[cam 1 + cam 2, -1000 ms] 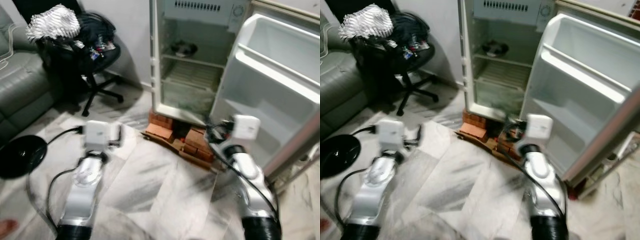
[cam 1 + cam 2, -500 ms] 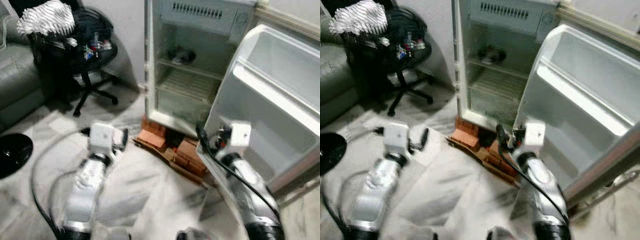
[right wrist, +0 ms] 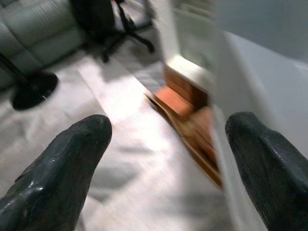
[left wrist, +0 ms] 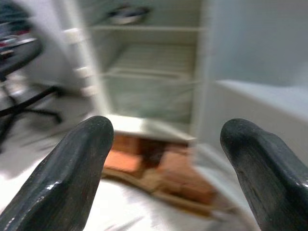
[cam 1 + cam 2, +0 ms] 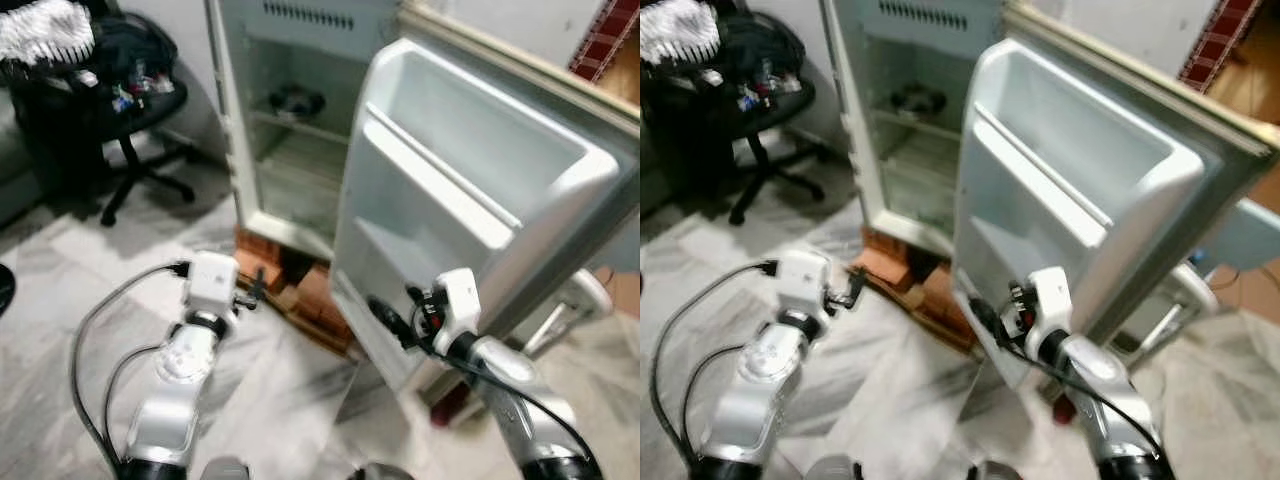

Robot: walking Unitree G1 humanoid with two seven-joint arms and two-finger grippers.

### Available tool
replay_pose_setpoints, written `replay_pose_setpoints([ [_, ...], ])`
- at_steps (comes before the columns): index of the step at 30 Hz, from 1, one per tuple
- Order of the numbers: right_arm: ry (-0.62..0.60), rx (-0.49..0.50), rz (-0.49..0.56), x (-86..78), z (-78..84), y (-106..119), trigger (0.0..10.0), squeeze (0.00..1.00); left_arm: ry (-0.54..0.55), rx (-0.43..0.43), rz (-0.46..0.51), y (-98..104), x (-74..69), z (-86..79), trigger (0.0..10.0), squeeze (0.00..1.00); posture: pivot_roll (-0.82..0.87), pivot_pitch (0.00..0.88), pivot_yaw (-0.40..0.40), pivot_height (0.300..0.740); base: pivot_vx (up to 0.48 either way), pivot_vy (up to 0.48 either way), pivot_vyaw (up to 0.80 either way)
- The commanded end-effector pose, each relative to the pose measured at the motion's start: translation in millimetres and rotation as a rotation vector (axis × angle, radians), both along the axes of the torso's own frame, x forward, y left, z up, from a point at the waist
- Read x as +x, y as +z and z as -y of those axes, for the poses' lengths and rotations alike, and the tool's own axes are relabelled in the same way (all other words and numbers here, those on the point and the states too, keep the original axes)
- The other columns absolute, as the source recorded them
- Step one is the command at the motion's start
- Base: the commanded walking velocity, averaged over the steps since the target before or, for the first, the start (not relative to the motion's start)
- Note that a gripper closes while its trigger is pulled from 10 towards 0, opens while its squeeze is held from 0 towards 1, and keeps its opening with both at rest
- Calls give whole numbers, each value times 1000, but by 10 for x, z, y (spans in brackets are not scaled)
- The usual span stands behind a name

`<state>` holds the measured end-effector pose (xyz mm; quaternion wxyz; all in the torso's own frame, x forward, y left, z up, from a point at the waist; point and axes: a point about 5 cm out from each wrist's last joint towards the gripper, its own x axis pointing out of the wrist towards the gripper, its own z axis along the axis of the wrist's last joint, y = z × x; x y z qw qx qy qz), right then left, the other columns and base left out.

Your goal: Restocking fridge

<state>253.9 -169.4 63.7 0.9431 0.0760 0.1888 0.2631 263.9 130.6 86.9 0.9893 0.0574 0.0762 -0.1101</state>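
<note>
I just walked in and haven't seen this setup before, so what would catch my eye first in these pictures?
The open white fridge door dominates, swung out toward the robot with bare shelves, right in front of the right gripper. Behind it the fridge stands nearly bare, with one dark bowl on an upper shelf, and it rests on reddish bricks. The left gripper, fingers apart, points at those bricks, and a cluttered black office chair sits to the left.

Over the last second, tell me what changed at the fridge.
The view has swung right and closer, so the fridge door now fills more of it. The right gripper has come up near the door's lower edge; contact is unclear. The left gripper stays open and empty. The bowl remains on the fridge shelf.
</note>
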Motion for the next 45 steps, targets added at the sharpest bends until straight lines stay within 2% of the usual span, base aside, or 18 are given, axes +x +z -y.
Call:
replay_pose_setpoints([
  [1, 43, 8, 18, 28, -69, 45, 10000, 0, 18, 21, 2, 19, 2, -86, 10000, 0, 26, 56, -21, 740, 0, -480, 0],
  [5, 113, 26, -11, 3, -59, 38, 10000, 0, 26, 23, -7, 8, -4, -98, 10000, 0, 27, 58, -20, 740, 0, -480, 0],
  [7, 198, 30, -30, -46, -50, 47, 10000, 0, 38, -15, -16, 0, -11, -102, 10000, 0, 28, 60, -20, 740, 0, 0, 0],
  [12, 281, 29, -56, -93, 4, 54, 10000, 0, 80, 22, -12, -9, -45, -167, 10000, 0, 28, 62, -20, 740, 0, 0, 0],
  [17, 169, -104, -47, 89, 226, 5, 10000, 0, 205, 7, -87, -137, -224, -371, 10000, 0, 42, 65, -21, 740, 0, 0, 0],
  [19, 45, -196, 7, 266, 362, 44, 10000, 0, 238, 5, -170, -229, -304, -437, 10000, 0, 49, 65, -23, 740, 0, 0, 0],
  [22, -61, -221, 64, 394, 432, 124, 10000, 0, 242, -4, -228, -279, -347, -454, 10000, 0, 57, 64, -24, 740, 0, 0, 0],
  [23, -151, -196, 98, 482, 474, 204, 10000, 0, 239, -7, -276, -328, -397, -471, 10000, 0, 63, 62, -27, 740, 0, 0, 0],
  [26, -221, -174, 143, 563, 485, 299, 10000, 0, 229, -16, -321, -385, -459, -478, 10000, 0, 71, 62, -28, 740, 0, 0, 0],
  [29, -329, -45, 226, 720, 411, 520, 10000, 0, 227, -17, -377, -471, -533, -500, 10000, 0, 77, 60, -29, 740, 0, 0, 0],
  [31, -324, 35, 246, 764, 330, 593, 10000, 0, 222, -10, -381, -467, -529, -497, 10000, 0, 79, 58, -31, 740, 0, 0, 0],
  [32, -173, 154, 273, 715, 107, 703, 10000, 0, 208, 3, -380, -458, -519, -481, 10000, 0, 80, 56, -30, 740, 0, 0, 0],
  [34, 37, 311, 304, 594, -190, 864, 10000, 0, 190, 19, -382, -446, -510, -461, 10000, 0, 76, 54, -32, 740, 0, 0, 0],
  [35, 208, 433, 296, 414, -379, 983, 10000, 0, 185, 23, -383, -444, -509, -452, 10000, 0, 76, 52, -35, 740, 0, 0, 0],
  [39, 326, 533, 258, 224, -451, 1011, 10000, 0, 188, 11, -392, -446, -515, -453, 10000, 0, 74, 51, -37, 740, 0, 0, 0],
  [41, 316, 528, 236, 215, -430, 952, 10000, 0, 189, 7, -393, -446, -518, -451, 10000, 0, 75, 51, -38, 740, 0, 0, 0],
  [43, 272, 496, 212, 242, -396, 862, 10000, 0, 188, 8, -394, -446, -520, -450, 10000, 0, 74, 51, -39, 740, 0, 0, 0],
  [45, 159, 388, 147, 283, -301, 589, 10000, 0, 184, 9, -397, -446, -524, -447, 10000, 0, 72, 50, -39, 740, 0, 0, 0],
])
